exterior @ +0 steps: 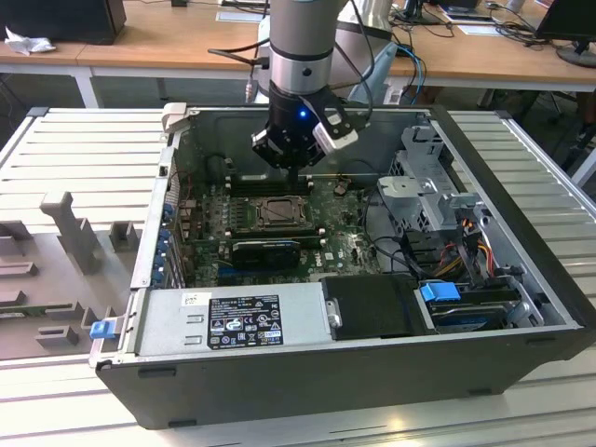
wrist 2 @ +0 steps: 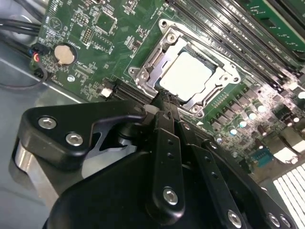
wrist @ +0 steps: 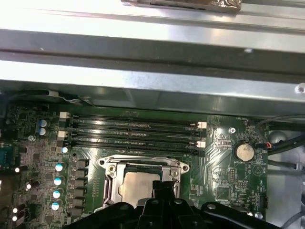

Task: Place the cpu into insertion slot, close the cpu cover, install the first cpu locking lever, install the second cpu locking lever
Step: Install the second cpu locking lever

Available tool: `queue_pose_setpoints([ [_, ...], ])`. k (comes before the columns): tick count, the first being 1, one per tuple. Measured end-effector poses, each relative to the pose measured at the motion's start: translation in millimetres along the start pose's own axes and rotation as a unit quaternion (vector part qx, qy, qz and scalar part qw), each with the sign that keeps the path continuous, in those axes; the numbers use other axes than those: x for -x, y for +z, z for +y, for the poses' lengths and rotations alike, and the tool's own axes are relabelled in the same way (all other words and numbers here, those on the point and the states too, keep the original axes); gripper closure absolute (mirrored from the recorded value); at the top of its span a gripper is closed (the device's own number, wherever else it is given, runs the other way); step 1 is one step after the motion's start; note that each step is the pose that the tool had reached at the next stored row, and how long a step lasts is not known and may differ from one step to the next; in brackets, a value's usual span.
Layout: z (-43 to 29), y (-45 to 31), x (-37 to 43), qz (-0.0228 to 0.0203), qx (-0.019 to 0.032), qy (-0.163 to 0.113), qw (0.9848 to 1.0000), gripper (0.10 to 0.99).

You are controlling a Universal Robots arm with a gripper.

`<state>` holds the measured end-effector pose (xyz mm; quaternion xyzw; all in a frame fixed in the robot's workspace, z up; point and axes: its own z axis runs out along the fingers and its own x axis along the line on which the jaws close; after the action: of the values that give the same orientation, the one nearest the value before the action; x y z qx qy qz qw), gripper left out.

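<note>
The cpu (wrist 2: 191,74) is already seated in the insertion slot (wrist 2: 217,61), its pale metal top showing through the window of the cpu cover (wrist 2: 151,63), which lies flat over it. You can see the same thing in the first wrist view: the chip (wrist: 136,185) sits square inside the silvery frame (wrist: 110,174), with the long black memory slots (wrist: 133,133) just beyond it on the green motherboard (wrist: 224,167).

Your hand (wrist 2: 164,102) hangs directly over the socket's back edge, its black fingers (wrist 2: 167,138) brought together into a narrow tip; nothing sits between them, so you have it closed and empty. In the exterior view, the hand (exterior: 296,169) reaches down into the open computer case (exterior: 521,307) from above, just over the socket area (exterior: 277,212) in the middle of the board.

A round coin battery (wrist 2: 63,54) lies on the board well to one side of the socket. The case itself rests on a slatted grey surface (exterior: 74,154), with a black expansion card (exterior: 265,251) just in front of the socket.
</note>
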<state>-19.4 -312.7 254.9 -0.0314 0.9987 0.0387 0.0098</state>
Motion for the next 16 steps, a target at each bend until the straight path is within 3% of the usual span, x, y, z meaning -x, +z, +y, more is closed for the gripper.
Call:
queue_pose_setpoints([
  [16,-14.7,0.1,-0.9,0.0,0.0,0.0,1.0,0.98],
])
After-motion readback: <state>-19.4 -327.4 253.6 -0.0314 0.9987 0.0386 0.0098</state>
